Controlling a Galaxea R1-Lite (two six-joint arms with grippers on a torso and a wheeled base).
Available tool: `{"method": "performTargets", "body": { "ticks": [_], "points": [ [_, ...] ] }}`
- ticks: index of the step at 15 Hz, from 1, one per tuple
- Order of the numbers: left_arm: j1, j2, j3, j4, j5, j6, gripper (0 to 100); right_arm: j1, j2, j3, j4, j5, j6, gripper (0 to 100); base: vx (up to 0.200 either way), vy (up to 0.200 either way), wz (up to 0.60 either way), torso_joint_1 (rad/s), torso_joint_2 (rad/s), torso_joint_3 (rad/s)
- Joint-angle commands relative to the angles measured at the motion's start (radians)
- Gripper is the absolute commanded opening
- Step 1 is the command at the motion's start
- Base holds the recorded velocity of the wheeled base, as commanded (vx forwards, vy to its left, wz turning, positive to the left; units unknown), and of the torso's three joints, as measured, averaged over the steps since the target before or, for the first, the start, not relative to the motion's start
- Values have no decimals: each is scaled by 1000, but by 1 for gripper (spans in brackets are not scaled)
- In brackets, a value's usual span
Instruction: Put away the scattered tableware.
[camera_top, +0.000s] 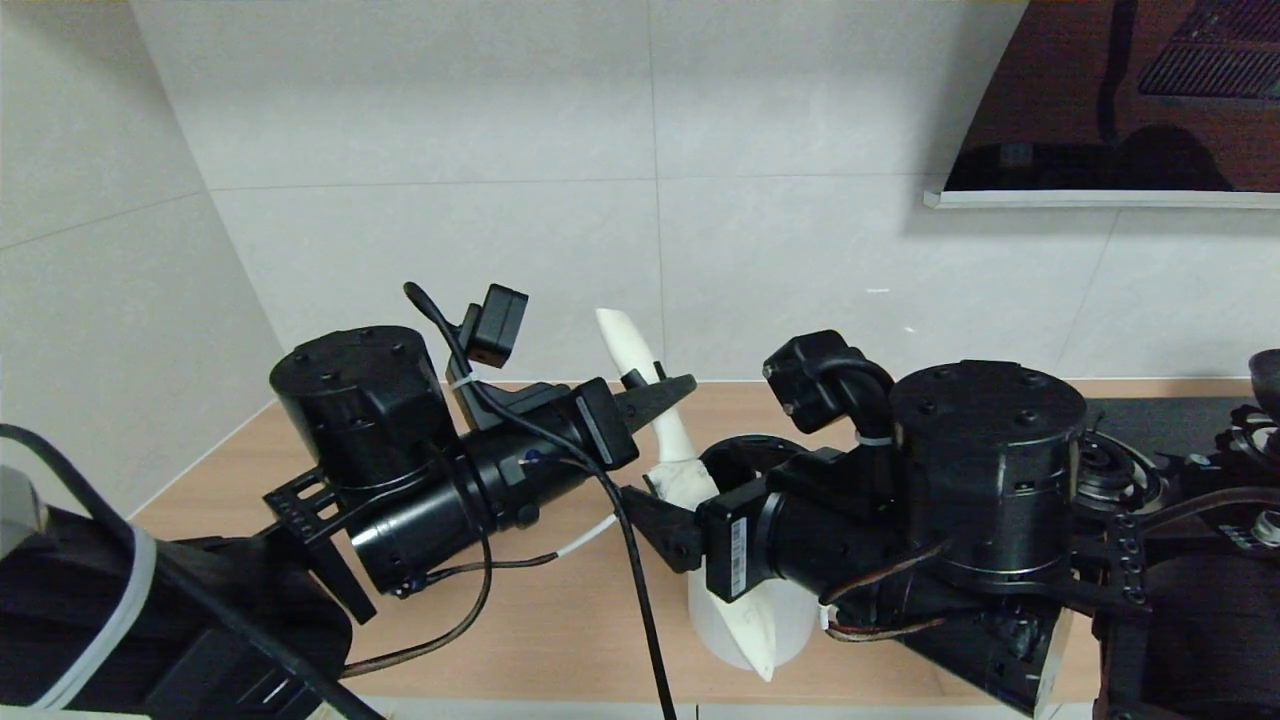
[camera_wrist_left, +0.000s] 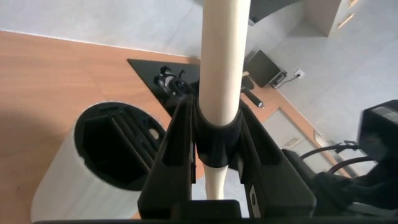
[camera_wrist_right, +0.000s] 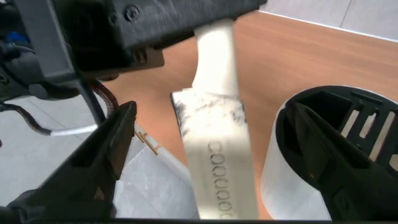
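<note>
My left gripper (camera_top: 662, 392) is shut on the cream handle of a white knife (camera_top: 668, 425), which it holds above the wooden counter with the handle up and the blade (camera_top: 752, 630) slanting down. The left wrist view has the fingers (camera_wrist_left: 186, 149) clamped around the handle (camera_wrist_left: 222, 68). Just beside the blade stands a white cylindrical utensil holder (camera_top: 795, 620) with a black slotted insert (camera_wrist_left: 115, 146). My right gripper (camera_top: 680, 500) is open at the holder's rim. Its fingers (camera_wrist_right: 109, 152) spread to either side of the marbled blade (camera_wrist_right: 214, 137) without touching it.
A black cooktop (camera_top: 1150, 420) with burners lies on the counter to the right, below a dark range hood (camera_top: 1130, 100). A tiled wall runs along the back and left. Bare counter (camera_top: 560, 620) stretches to the left of the holder, and the front edge is close.
</note>
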Motion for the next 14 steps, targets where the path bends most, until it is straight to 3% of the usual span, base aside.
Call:
{"method": "performTargets", "body": {
  "ticks": [1,4,6,7,9,10,12,13,14],
  "points": [
    [0,-54,-53,73,38,-1,0,-13,-9,0,-1,-1,1,100,0,0,0,0,0,0],
    [-2,-106,-145,216,149,12,0,-108,-38,-6,1,2,1,100,0,0,0,0,0,0],
    [-18,-136,-217,319,230,50,0,-171,-63,-12,1,5,1,100,0,0,0,0,0,0],
    [-43,-152,-300,434,330,69,0,-225,-92,-9,1,13,-1,100,0,0,0,0,0,0],
    [-101,-146,-406,587,440,111,0,-274,-118,-2,2,13,-2,100,0,0,0,0,0,0],
    [-130,-130,-433,599,478,144,0,-291,-121,3,7,14,-2,100,0,0,0,0,0,0],
    [-183,-95,-450,581,547,259,0,-306,-110,6,7,14,-2,100,0,0,0,0,0,0],
    [-203,-92,-445,584,609,357,0,-306,-104,12,5,13,-2,100,0,0,0,0,0,0],
    [-215,-83,-452,569,642,427,0,-306,-103,22,4,13,-4,100,0,0,0,0,0,0]
  ]
}}
